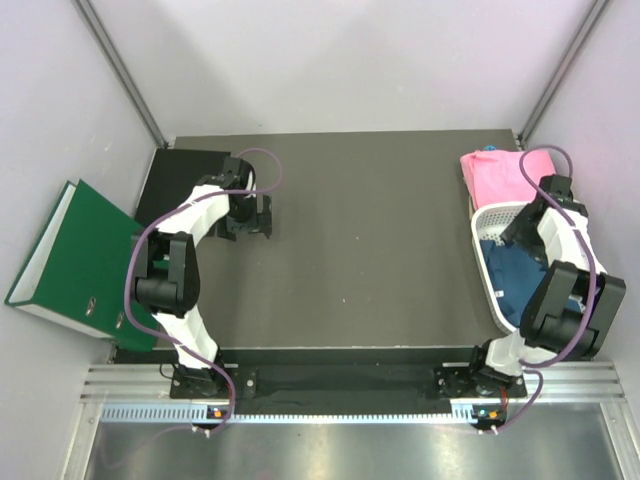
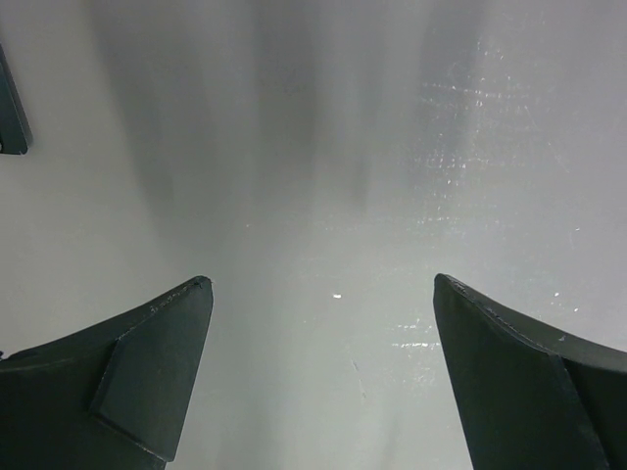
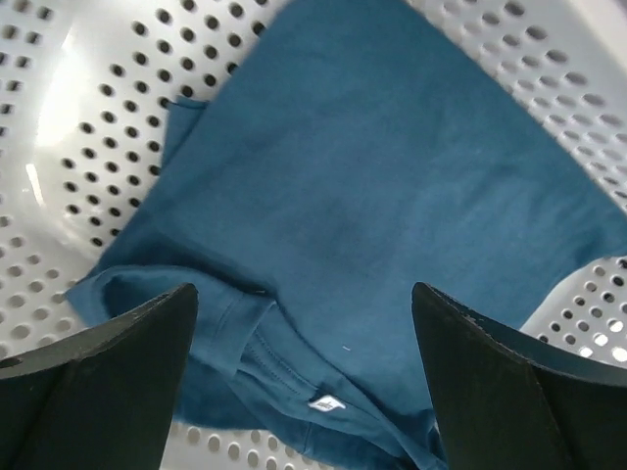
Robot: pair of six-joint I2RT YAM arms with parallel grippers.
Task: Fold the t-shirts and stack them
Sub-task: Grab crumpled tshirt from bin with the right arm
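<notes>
While the blue shirt [image 3: 372, 215] lies loose in the basket [image 1: 490, 215] at right, with the pink shirt [image 1: 495, 178] beside it, folding looks begun. The right gripper [image 3: 304, 294] hangs spread above the blue one, and the left gripper [image 2: 323, 284] is spread, empty.

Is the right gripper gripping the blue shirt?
No: the right gripper hangs open above the blue shirt, which lies in the basket.

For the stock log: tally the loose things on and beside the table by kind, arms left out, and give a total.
T-shirts: 2 (teal-blue t-shirt, pink t-shirt)
Baskets: 1 (white mesh basket)
Binders: 1 (green binder)
Flat black objects: 1
Total: at least 5
</notes>
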